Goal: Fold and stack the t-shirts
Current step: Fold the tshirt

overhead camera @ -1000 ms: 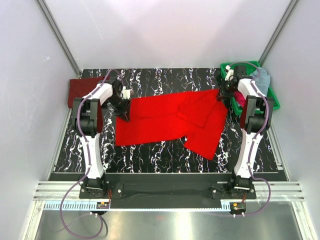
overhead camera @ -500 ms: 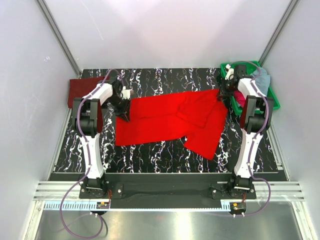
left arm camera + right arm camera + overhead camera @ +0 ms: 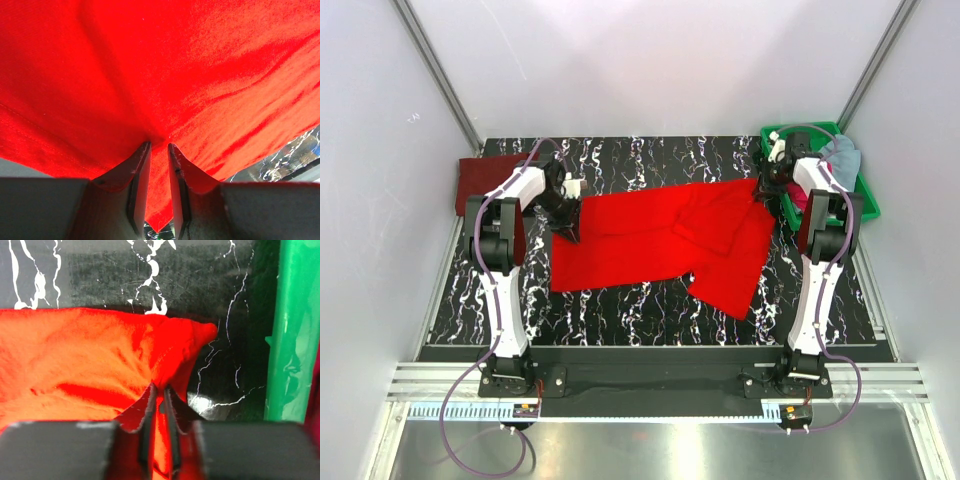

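Black marbled table (image 3: pixel 620 310), red t-shirt (image 3: pixel 650 235) pinched by left gripper (image 3: pixel 158 145), seemingly right gripper (image 3: pixel 159 387)

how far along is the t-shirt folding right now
Done: a dark maroon cloth t-shirt lies as a compact rectangle at the table's far left, apparently folded. In hand: the bright red cloth t-shirt lies spread out, with the left gripper and right gripper each pinching an edge. Left: folding it, stacking, and the pale grey-blue t-shirt in the green plastic tray.
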### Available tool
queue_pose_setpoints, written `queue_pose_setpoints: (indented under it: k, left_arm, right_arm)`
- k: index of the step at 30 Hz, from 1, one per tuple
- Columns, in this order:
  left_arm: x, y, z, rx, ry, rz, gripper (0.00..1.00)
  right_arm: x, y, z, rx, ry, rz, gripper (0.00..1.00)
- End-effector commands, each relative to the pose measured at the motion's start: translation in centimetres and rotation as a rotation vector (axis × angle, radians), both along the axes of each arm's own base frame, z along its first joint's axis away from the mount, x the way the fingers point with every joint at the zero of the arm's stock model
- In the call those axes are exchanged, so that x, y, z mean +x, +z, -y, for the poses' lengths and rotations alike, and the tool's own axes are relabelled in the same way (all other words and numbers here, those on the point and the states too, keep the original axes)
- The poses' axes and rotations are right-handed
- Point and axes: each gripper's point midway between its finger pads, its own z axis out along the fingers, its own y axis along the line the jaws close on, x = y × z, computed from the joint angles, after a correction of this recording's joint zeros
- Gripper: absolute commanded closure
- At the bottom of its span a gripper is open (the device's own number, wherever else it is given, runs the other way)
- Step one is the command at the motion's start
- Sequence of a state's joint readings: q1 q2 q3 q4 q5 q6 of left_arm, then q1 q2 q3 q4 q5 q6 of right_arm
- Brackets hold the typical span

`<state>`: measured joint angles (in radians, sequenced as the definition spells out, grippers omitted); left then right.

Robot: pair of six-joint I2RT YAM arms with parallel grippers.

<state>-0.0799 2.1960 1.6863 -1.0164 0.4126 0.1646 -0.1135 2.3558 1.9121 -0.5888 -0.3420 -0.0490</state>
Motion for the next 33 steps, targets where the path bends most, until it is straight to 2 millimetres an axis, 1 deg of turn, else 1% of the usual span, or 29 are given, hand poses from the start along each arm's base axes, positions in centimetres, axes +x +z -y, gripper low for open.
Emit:
queue_pose_setpoints:
  k: [1, 3, 4, 8, 11, 17, 20, 25, 26, 28, 29, 31, 32, 33]
  left_arm:
    - [0.1, 0.9, -0.4, 0.030, -0.013, 0.039, 0.73]
    - [0.1, 0.9, -0.5, 0.034, -0.016, 0.041, 0.74]
    - [0.0, 0.9, -0.5, 0.035, -0.014, 0.038, 0.74]
    - [-0.1, 0.7, -0.8, 0.034, -0.010, 0.030, 0.74]
    - [0.0, 0.6, -0.7, 0.028, -0.010, 0.028, 0.74]
    - [0.2, 0.6, -1.0, 0.046, -0.012, 0.034, 0.74]
    - [-0.2, 0.5, -1.0, 0.045, -0.012, 0.027, 0.74]
    - [-0.1, 0.4, -1.3, 0.057, -0.012, 0.030, 0.74]
    - [-0.1, 0.4, -1.4, 0.062, -0.014, 0.031, 0.74]
    - [0.0, 0.3, -1.6, 0.071, -0.012, 0.033, 0.74]
    - [0.1, 0.3, -1.7, 0.077, -0.013, 0.037, 0.74]
    - [0.4, 0.2, -2.1, 0.089, -0.012, 0.044, 0.74]
    - [0.9, 0.5, -2.3, 0.096, -0.015, 0.061, 0.74]
    - [1.2, 0.3, -2.6, 0.104, -0.016, 0.063, 0.74]
  right_arm:
    - [1.9, 2.0, -0.2, 0.011, 0.018, 0.080, 0.89]
    - [2.0, 2.3, -0.1, 0.003, 0.022, 0.087, 0.93]
    - [2.0, 2.6, 0.0, -0.004, 0.021, 0.091, 0.94]
    - [2.4, 3.9, 0.7, -0.042, 0.017, 0.114, 0.93]
    - [2.7, 4.8, 1.1, -0.049, 0.012, 0.136, 0.95]
    - [2.7, 4.1, 2.5, -0.102, -0.016, 0.121, 0.96]
    - [2.7, 3.8, 3.3, -0.125, -0.036, 0.118, 0.96]
    - [3.3, 3.5, 4.0, -0.154, -0.047, 0.127, 0.95]
    - [3.4, 3.2, 4.1, -0.156, -0.047, 0.122, 0.95]
    - [3.8, 3.4, 4.3, -0.164, -0.049, 0.129, 0.92]
    - [3.8, 2.9, 4.3, -0.165, -0.048, 0.121, 0.92]
    - [3.7, 2.9, 4.7, -0.180, -0.069, 0.112, 0.75]
    - [3.6, 3.8, 4.6, -0.180, -0.069, 0.122, 0.67]
    - [3.4, 4.4, 4.6, -0.178, -0.066, 0.124, 0.62]
